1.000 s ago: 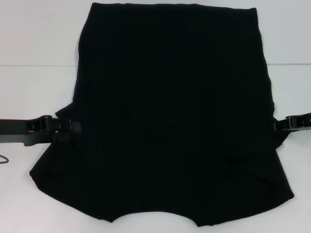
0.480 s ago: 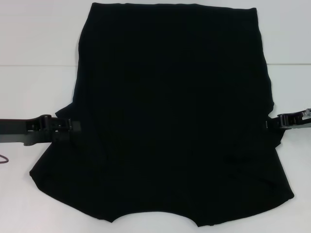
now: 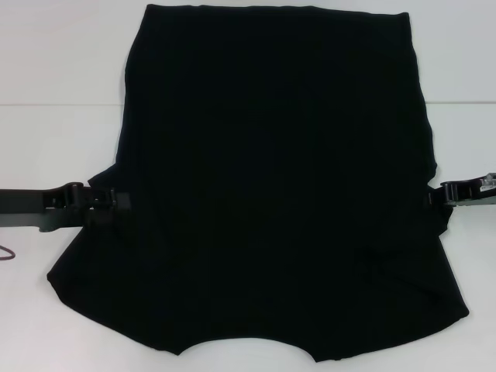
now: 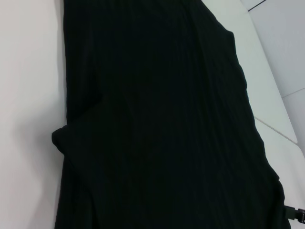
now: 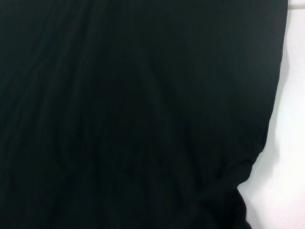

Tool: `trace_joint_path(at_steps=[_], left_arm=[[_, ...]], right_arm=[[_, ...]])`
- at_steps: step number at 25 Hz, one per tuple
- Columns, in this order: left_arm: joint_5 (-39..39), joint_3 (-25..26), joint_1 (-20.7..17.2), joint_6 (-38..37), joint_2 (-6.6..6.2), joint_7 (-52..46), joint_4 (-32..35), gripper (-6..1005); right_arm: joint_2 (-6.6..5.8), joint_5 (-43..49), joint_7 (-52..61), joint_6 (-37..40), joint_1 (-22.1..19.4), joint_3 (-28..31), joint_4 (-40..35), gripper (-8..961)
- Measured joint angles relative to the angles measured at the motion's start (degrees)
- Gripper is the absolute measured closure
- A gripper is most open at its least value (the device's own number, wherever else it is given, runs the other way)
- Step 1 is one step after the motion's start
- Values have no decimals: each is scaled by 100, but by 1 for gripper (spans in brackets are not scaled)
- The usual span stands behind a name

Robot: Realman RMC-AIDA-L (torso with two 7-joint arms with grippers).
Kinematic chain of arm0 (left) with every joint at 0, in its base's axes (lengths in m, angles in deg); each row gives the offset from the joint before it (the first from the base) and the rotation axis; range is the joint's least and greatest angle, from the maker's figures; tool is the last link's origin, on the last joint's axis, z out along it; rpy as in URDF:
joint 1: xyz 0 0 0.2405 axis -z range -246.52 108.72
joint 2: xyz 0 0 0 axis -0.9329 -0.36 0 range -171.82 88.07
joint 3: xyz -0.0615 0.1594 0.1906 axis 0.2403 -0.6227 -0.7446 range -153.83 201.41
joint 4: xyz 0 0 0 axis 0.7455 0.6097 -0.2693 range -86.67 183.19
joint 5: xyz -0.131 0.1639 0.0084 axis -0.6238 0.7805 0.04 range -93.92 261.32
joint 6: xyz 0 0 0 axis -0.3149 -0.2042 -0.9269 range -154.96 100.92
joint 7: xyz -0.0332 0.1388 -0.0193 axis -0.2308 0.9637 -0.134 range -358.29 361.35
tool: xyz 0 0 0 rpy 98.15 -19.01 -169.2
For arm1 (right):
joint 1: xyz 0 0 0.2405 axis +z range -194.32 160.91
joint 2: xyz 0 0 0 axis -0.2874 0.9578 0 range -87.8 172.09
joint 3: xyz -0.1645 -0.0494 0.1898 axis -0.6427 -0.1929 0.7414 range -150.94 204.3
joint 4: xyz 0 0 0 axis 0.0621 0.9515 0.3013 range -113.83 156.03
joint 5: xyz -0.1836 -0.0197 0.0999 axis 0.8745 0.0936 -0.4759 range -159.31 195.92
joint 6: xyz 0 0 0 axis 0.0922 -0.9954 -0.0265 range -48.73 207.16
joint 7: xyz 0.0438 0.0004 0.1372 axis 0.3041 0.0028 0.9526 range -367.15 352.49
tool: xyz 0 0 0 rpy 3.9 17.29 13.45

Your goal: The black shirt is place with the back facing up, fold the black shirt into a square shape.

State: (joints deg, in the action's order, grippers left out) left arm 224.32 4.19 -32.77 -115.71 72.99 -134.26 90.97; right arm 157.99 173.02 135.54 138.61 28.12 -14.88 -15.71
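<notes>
The left arm reaches in level from the left edge of the head view, and the left gripper lies at the shirt's left edge, just where the body meets the sleeve. Black fingers against black cloth: they are partly apart, but I cannot tell whether they have any fabric.

The shirt lies spread flat and fills the middle of the table. Its hem is at the far side; the curved neckline is at the near edge, with the sleeves flaring out to both near corners. No lettering shows on the upper face. A few soft creases sit near the right sleeve. In the left wrist view the shirt runs long across the white top, with a small fold at one edge. In the right wrist view the cloth covers nearly everything.

The right arm comes in level from the right edge, and the right gripper sits at the shirt's right edge, about opposite the left one. Its fingers cannot be made out.

The table is plain white, with a faint seam line running across it toward the far side.
</notes>
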Motion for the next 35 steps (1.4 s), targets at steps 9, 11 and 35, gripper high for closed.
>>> trace_joint_path(at_steps=[9,11,35], left_arm=[[-6,0,6,4,-7,1,0,464],[-9,0,-1,14,-8,0,0,464],[-9,0,-29,47,1,0,-48,465]], right_arm=[[-10,-14,4,-15,21,8,52,776],[-10,-14,4,-15,18,8,52,853],[-312,12,139,589,-112,57,-98,937]])
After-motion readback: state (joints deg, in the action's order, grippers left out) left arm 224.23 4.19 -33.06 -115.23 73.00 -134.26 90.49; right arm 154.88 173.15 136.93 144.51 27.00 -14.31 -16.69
